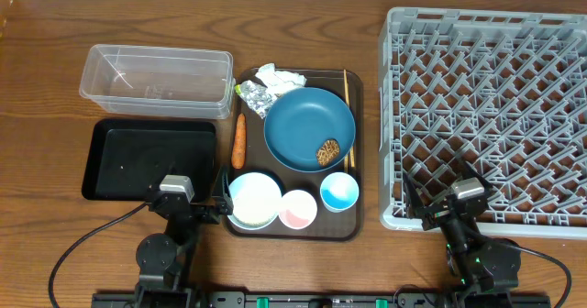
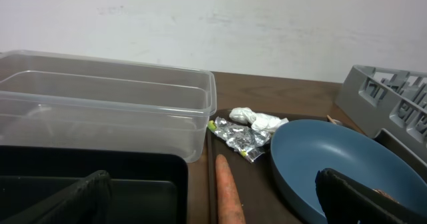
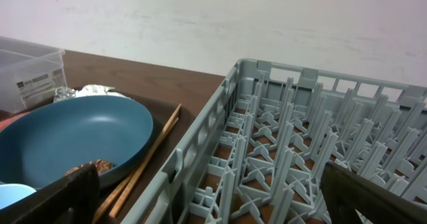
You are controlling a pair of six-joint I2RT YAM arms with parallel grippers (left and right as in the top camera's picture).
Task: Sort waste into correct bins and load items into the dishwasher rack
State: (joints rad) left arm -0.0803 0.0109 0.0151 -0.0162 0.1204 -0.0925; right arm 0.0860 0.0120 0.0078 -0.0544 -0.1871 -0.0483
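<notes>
Lying beside the blue plate [image 1: 298,120]: thin wooden chopsticks [image 1: 346,93], seemingly a pair.

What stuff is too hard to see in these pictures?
Overhead: what the brown lump on the blue plate is, too small.
Left wrist view: carrot, near end cut off by the bottom edge.
Right wrist view: chopsticks, near ends cut off by the bottom edge.

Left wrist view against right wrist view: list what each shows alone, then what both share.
Only left wrist: black tray, carrot, crumpled white paper. Only right wrist: the peg grid inside the dishwasher rack and the edge of the light-blue cup. Both: blue plate, foil wrapper, clear tub and the rack's outer wall.
</notes>
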